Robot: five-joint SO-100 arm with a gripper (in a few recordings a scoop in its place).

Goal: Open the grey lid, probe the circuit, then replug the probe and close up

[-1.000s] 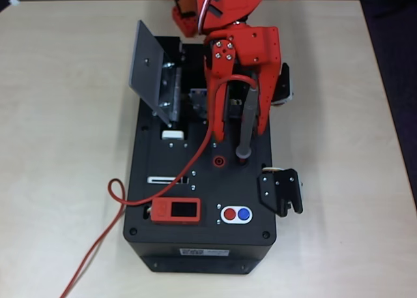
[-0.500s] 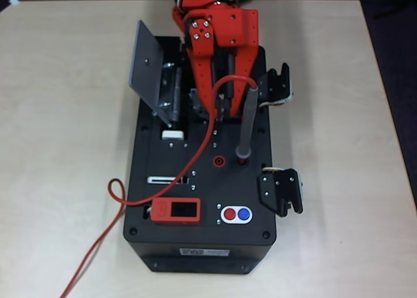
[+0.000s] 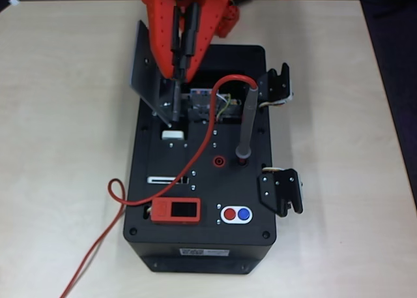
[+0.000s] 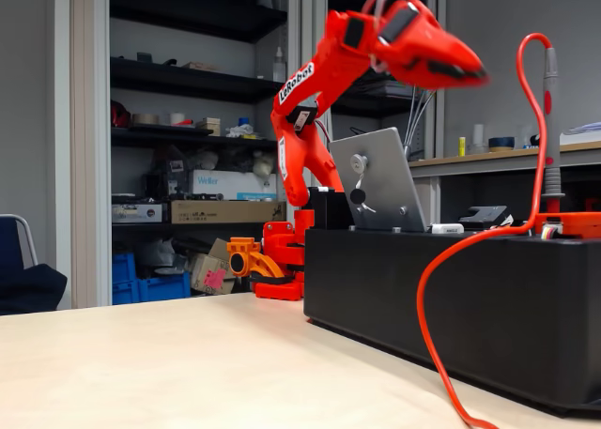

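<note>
1. The flat light-grey square metal lid (image 3: 148,70) is standing raised on its hinge at the left side of the opening in the overhead view, leaning outward over the edge of the black rectangular box (image 3: 202,246); in the fixed view (image 4: 378,180) it is tilting up above the box top with its small round knob facing the camera. The opening step looks done.
2. The small grey-green circuit board with coloured wires (image 3: 215,105) is lying exposed in the uncovered recess, just right of the lid.
3. The slim grey pen-shaped probe (image 3: 247,122) is standing upright in a socket on the box top, beside a red socket (image 3: 219,160), and its thin red cable (image 3: 117,193) is arching from its top and trailing across the box onto the pale wooden bench (image 3: 65,148). Nothing is gripping it, so the replugging seems finished; whether the board was probed cannot be told.
4. The red two-finger hand (image 3: 180,79) is hovering over the gap between the lid and the board, clear of the probe. It is holding nothing, and its fingers look close together in the fixed view (image 4: 460,70), though that is hard to judge.
5. Closing the lid appears to be the part left; the black side latches (image 3: 281,190) are hanging open at the box's right edge.
</note>
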